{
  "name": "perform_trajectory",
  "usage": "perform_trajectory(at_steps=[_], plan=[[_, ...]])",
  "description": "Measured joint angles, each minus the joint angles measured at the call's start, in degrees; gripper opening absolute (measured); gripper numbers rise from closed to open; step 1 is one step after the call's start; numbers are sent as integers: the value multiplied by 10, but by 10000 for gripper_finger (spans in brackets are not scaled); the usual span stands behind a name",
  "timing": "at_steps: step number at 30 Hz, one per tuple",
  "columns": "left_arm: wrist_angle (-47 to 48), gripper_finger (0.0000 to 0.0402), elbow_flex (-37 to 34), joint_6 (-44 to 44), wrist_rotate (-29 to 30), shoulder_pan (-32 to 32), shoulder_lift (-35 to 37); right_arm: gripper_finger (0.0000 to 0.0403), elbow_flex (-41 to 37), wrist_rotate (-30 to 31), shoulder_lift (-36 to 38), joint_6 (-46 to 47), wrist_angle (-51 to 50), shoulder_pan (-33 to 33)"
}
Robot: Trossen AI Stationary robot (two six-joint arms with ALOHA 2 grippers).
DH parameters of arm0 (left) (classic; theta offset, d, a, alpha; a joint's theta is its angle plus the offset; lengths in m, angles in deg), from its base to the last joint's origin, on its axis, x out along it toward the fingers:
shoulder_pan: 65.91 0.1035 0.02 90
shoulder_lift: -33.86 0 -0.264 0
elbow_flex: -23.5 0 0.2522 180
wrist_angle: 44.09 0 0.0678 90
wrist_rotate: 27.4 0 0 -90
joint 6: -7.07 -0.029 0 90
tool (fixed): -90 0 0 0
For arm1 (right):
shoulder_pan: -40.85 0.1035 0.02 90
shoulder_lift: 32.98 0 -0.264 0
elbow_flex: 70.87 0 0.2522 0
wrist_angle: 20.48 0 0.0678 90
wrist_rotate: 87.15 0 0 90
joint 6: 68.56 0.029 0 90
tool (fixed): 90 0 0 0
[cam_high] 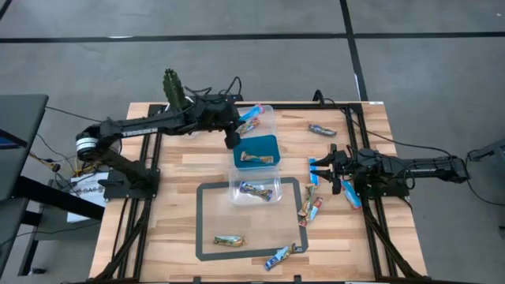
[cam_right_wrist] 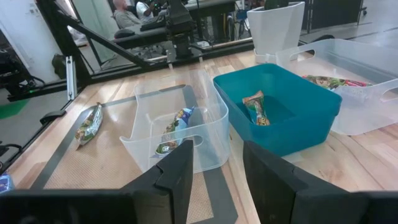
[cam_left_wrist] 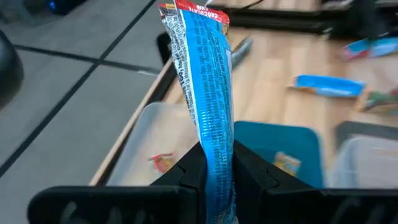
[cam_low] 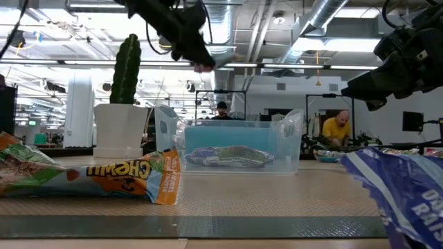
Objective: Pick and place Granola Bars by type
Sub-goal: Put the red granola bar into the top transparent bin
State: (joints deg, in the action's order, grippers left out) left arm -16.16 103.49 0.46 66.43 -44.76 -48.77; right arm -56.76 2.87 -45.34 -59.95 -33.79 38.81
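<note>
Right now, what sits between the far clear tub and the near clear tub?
The blue tub sits between the far clear tub and the near clear tub, holding one brown-gold bar. The high view shows it.

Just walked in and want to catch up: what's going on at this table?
The robot is sorting granola bars into tubs. The left gripper is shut on a blue bar and holds it above the far clear tub and the blue tub. The right gripper is open and empty at the table's right side. Each of the three tubs already holds a bar or more; several loose bars lie on the table.
</note>
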Motion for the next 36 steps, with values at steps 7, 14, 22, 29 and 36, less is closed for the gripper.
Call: perform_trajectory(at_steps=[7, 14, 22, 29, 36], plan=[[-20, 46, 0, -8, 0, 45, -65, 133, 0, 0, 0, 0, 0, 0], [-21, 46, 0, 18, -24, 72, -109, 134, 0, 0, 0, 0, 0, 0], [2, 46, 0, 23, -16, 78, -113, 134, 0, 0, 0, 0, 0, 0], [5, 53, 0, 20, -15, 78, -113, 133, 0, 0, 0, 0, 0, 0], [5, 106, 0, 19, 5, 78, -113, 134, 0, 0, 0, 0, 0, 0]])
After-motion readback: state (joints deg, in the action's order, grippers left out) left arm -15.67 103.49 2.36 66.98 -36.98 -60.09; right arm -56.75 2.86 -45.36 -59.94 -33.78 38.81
